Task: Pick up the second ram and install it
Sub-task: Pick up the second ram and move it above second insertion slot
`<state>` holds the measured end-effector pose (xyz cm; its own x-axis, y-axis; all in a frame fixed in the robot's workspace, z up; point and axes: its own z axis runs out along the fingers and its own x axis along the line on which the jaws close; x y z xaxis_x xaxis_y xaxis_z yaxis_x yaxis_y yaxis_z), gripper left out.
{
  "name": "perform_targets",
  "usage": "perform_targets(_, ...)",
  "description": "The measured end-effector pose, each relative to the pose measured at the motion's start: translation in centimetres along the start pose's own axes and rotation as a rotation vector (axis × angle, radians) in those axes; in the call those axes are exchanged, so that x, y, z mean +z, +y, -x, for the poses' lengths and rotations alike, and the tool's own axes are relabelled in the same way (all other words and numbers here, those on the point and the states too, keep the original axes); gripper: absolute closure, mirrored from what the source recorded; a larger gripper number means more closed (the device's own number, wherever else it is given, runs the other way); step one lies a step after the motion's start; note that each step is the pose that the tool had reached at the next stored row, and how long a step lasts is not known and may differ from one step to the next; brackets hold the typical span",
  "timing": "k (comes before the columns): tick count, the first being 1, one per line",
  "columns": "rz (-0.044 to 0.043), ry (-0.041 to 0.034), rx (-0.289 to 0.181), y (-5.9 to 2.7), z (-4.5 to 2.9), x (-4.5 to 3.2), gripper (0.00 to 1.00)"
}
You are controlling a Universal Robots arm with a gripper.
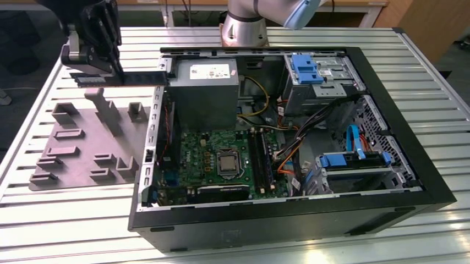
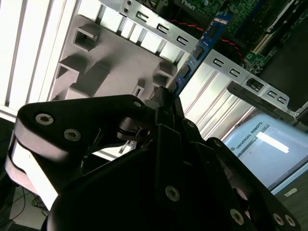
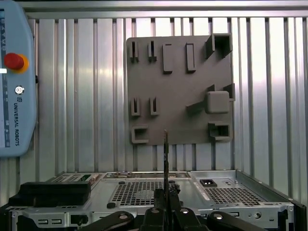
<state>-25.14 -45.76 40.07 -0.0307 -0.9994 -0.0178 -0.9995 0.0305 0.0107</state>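
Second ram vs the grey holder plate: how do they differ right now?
The second ram is a thin blue stick, clamped in the hand off the table; the grey holder plate is broad, with raised pockets, lying flat on the table. Both are at the exterior view's left.

Slatted metal table [image 1: 74, 220] carries open black computer case [image 1: 294, 220], side panel off. Inside: grey power supply [image 1: 206, 93] beside green motherboard [image 1: 198, 148]; blue drive brackets [image 1: 305, 69] toward exterior view's right. Grey slotted fixture plate [image 1: 77, 146] lies flat just beside case, on exterior view's left. Pendant [image 3: 14, 120] with red button [image 3: 13, 61] in first wrist view.
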Motion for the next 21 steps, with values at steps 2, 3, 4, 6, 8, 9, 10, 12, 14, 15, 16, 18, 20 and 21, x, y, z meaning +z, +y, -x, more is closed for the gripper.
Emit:
perform_targets(2, -0.0001, -0.0001, 0.0, -0.1, 0.0, 0.01, 0.86)
perform_targets(3, 0.0, 0.0, 0.0, -0.16, 0.0, 0.01, 0.86)
perform_targets(4, 0.0, 0.0, 0.0, -0.21, 0.01, 0.01, 0.86)
perform_targets(6, 0.0, 0.0, 0.0, -0.32, 0.01, 0.03, 0.86)
perform_targets(8, -0.0001, -0.0001, 0.0, -0.42, 0.01, 0.04, 0.86)
perform_targets(9, -0.0001, 0.0, 0.0, -0.48, 0.01, 0.04, 0.86)
perform_targets(10, 0.0, 0.0, 0.0, -0.57, 0.02, 0.04, 0.86)
perform_targets(12, 0.0, 0.0, 0.0, -0.8, 0.02, 0.04, 0.86)
perform_targets(14, -0.0001, -0.0001, 0.0, -1.04, 0.03, 0.05, 0.86)
perform_targets(15, 0.0, 0.0, 0.0, -1.13, 0.03, 0.05, 0.86)
perform_targets(16, 0.0, 0.0, 0.0, -1.22, 0.04, 0.06, 0.86)
perform_targets(18, 0.0, -0.0001, 0.0, -1.55, 0.05, 0.07, 0.86)
perform_targets(20, 0.0, -0.0001, 0.0, -1.8, 0.05, 0.08, 0.86)
perform_targets(21, -0.0001, -0.0001, 0.0, -2.07, 0.06, 0.08, 0.86)
